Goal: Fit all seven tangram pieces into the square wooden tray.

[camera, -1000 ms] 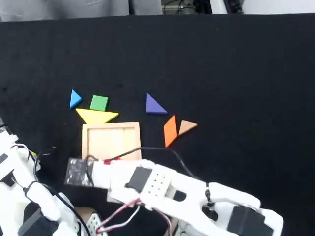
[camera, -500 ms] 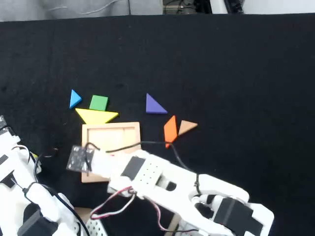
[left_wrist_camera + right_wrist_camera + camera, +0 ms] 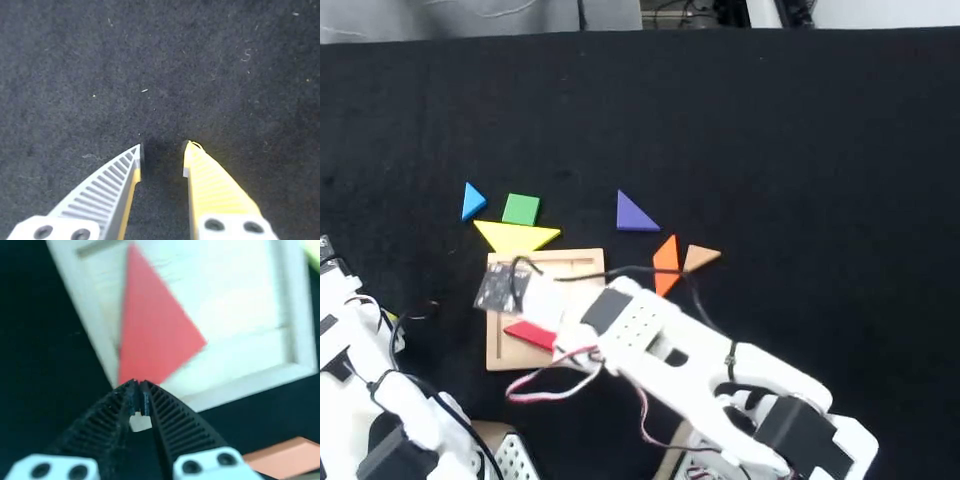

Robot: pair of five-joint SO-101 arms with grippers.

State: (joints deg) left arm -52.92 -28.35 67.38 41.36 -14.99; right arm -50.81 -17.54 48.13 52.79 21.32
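Tray [image 3: 546,260] sits on the black bench [image 3: 800,150], a pale wooden square with a raised rim. One piece is in it: the red triangle [image 3: 528,334] lies flat in the tray's near left part, close against the rim there. The right wrist view shows that same red triangle [image 3: 152,340] on the light wood, one corner almost at the tray's [image 3: 240,385] rim.

Six pieces wait outside. The yellow triangle [image 3: 516,236] touches the far rim, with the blue triangle [image 3: 472,200] and green square [image 3: 521,209] just beyond it. The purple triangle [image 3: 635,214] lies off to the right, and the orange piece [image 3: 666,264] and tan triangle [image 3: 700,258] sit together beside the tray's right edge.

The right arm [image 3: 650,345] stretches in from the lower right, its wrist over the tray's left half. The right tool [image 3: 138,390] is clenched, tips together with nothing between them, hanging over the rim by the red corner. The left tool [image 3: 162,150] is released, tips apart over bare bench.

Against a second ago, the right arm has swung from the tray's near edge towards its middle. That uncovers the red triangle, which barely showed under the arm then. The loose pieces have not shifted.
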